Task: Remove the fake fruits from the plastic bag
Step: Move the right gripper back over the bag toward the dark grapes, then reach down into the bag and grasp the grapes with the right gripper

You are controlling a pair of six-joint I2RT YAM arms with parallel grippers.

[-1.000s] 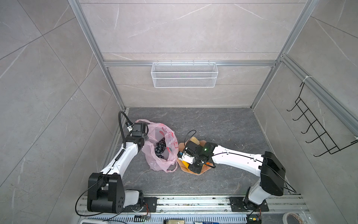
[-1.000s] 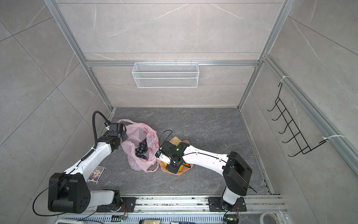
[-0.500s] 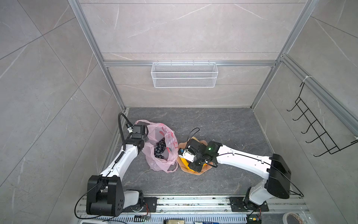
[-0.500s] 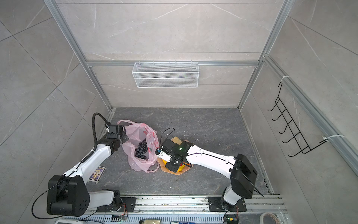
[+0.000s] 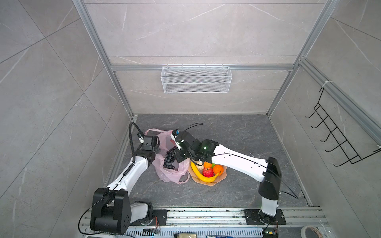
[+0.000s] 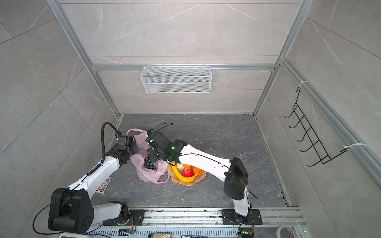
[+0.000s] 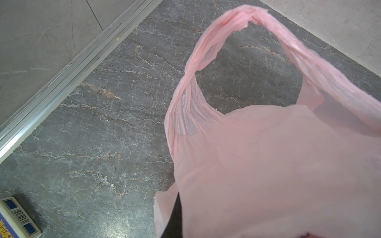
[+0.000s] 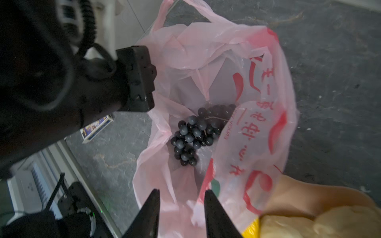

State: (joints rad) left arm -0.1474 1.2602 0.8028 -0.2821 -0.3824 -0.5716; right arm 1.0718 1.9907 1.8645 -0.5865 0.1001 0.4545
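Right claw (image 8: pixel 181 191) has swung off the peach scalloped plate (image 5: pixel 206 184) and now hangs over the mouth of the pale-pink translucent crinkly plastic bag (image 8: pixel 257 103). Plate contents, covered by the arm a second ago, are now exposed. Left claw (image 5: pixel 157 148) has not moved, same spot at the bag rim.

Right claw: jaws apart, nothing between them, tips aimed down into the bag opening. Whether they touch the film, cannot tell. Dark purple grape bunch (image 8: pixel 191 136) lies inside the bag, straight ahead of the tips, low on the bag's bottom, which rests on the dark grey stone-look bench (image 5: pixel 237 134).

Left claw: clenched on the bag rim, across the grapes from the right claw, holding that side up. One loop handle (image 7: pixel 247 24) stands up beyond it in the left wrist view.

Behind the right claw, under its forearm, the plate sits just beside the bag. On it are a yellow banana (image 5: pixel 204 179), a red apple (image 5: pixel 207 172), two oranges (image 5: pixel 218 169), and a cream-beige lumpy fruit (image 5: pixel 199 162), with a sliver of green between the oranges, too small to name.

Small printed card box (image 6: pixel 104 184) lies on the bench on the left claw's outer side, apart from the bag.
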